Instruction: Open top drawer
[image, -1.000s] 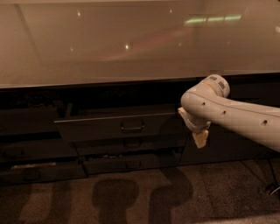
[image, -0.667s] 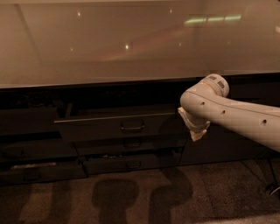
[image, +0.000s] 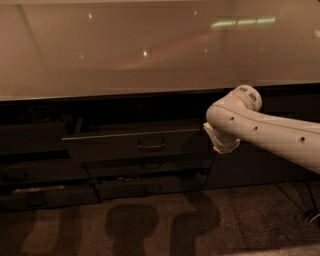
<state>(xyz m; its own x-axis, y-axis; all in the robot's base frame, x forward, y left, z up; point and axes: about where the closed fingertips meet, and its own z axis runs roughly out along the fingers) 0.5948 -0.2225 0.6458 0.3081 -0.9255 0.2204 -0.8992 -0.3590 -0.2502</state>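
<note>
The top drawer (image: 115, 146) is a wide dark grey front under the counter edge, with a small dark loop handle (image: 151, 145) at its centre. It stands pulled out a little from the cabinet, its upper edge catching light. My gripper (image: 220, 142) is pale and hangs at the end of the white arm (image: 265, 132) that comes in from the right. It is just right of the drawer's right end, at the front's height, and apart from the handle.
A glossy beige countertop (image: 150, 50) overhangs the cabinet. Two shorter dark drawer fronts (image: 150, 165) (image: 150, 189) sit below the top drawer, and another low one (image: 35, 197) is at the left. Speckled floor (image: 150, 225) lies in front; a cable (image: 312, 215) is at the lower right.
The gripper has closed most of the way; it was wide open before. The drawer and the arm have stayed about where they were.
</note>
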